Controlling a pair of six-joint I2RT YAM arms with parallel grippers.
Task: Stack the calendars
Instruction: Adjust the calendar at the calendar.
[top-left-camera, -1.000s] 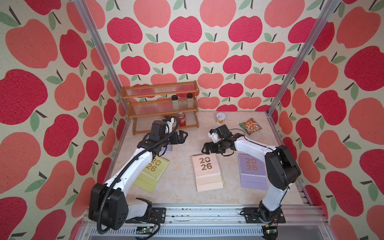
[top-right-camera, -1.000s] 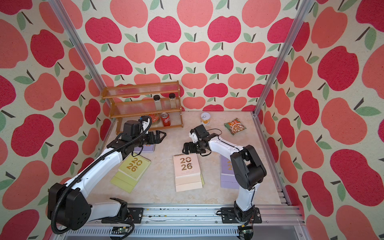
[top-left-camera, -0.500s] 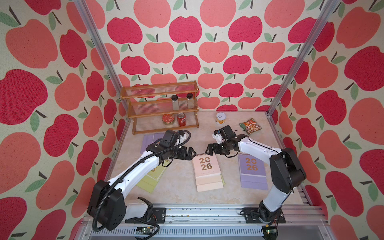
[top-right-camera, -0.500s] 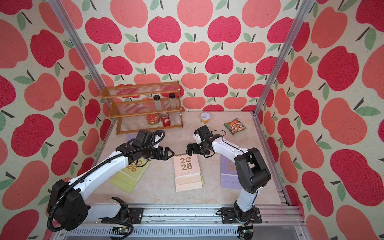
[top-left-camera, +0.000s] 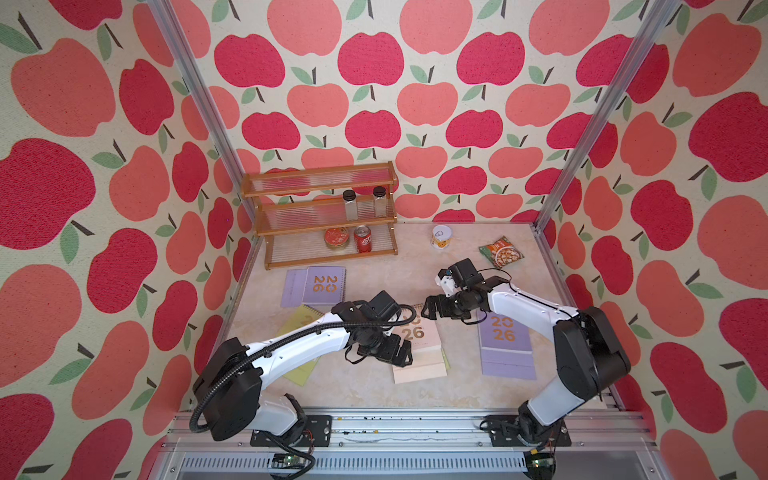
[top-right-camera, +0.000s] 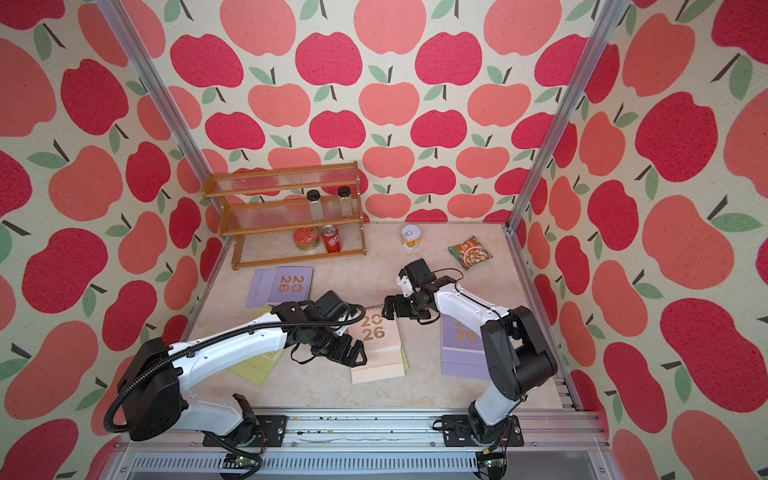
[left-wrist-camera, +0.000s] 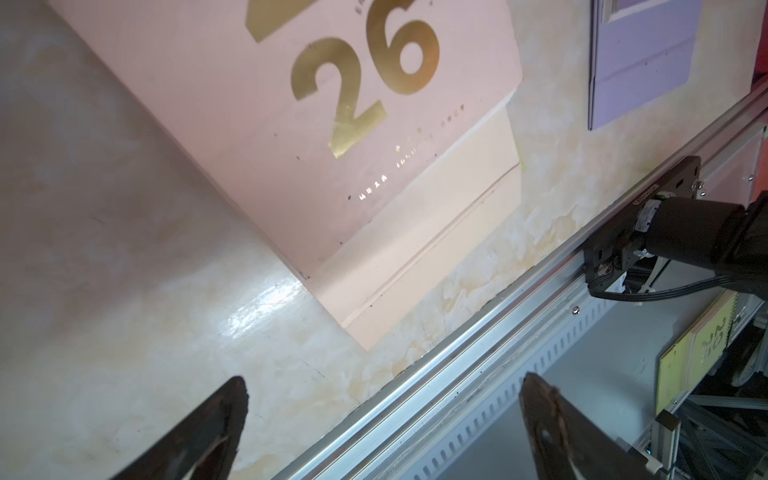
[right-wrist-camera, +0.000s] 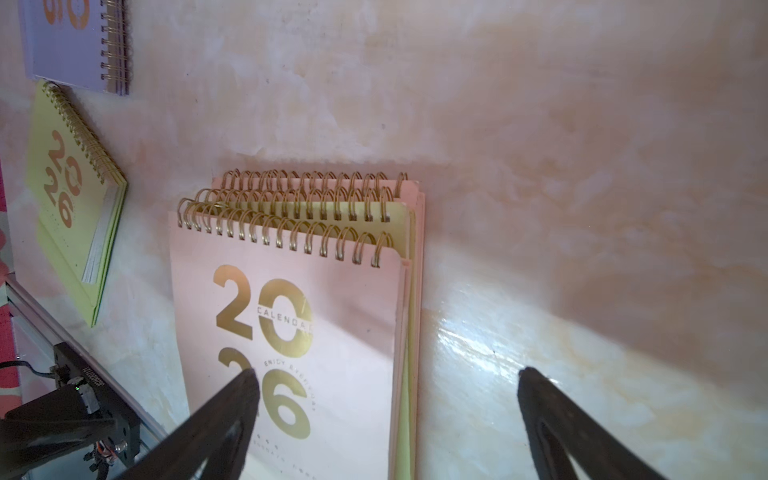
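Observation:
A stack of three calendars lies mid-table: pink on top (top-left-camera: 424, 340) (right-wrist-camera: 332, 332), yellow-green between, pink beneath. One lilac calendar (top-left-camera: 505, 345) lies to its right. Another lilac one (top-left-camera: 322, 286) rests at the back left, and a yellow-green one (top-left-camera: 303, 322) sits partly under my left arm. My left gripper (top-left-camera: 401, 353) (left-wrist-camera: 383, 378) hangs open at the stack's near left edge, with only table and rail between its fingers. Over the stack's spiral end my right gripper (top-left-camera: 430, 309) (right-wrist-camera: 387, 372) is open, straddling the stack's right edge without touching it.
A wooden rack (top-left-camera: 320, 216) at the back left holds two jars, a tin and a red can. A white can (top-left-camera: 441, 237) and a green snack packet (top-left-camera: 500, 251) sit at the back right. The metal rail (top-left-camera: 415, 419) runs along the front.
My left arm swung from the back-left lilac calendar across to the near left side of the middle stack. My right gripper stayed by the stack's spiral end.

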